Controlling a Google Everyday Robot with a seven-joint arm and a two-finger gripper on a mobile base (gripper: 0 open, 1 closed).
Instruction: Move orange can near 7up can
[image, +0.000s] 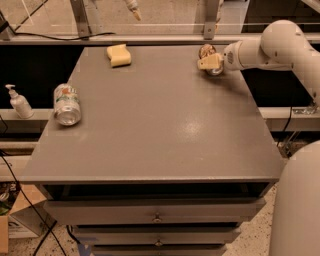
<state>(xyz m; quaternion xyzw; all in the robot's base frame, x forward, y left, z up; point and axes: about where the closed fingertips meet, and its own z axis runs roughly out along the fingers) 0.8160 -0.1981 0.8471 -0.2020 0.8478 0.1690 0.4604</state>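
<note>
I find the gripper at the far right corner of the table. It stands in front of the orange can and covers most of it. I cannot tell whether they touch. The print on the 7up can is too small for me to read. The arm is cut off at the right edge, and the cardboard box at the lower left corner.

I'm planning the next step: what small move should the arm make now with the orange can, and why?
Probably finish closing on the orange can and lift it, if the grip is sure. The pincer is at that can near the far right corner of the table, while the 7up can lies on its side at the opposite left edge.
</note>
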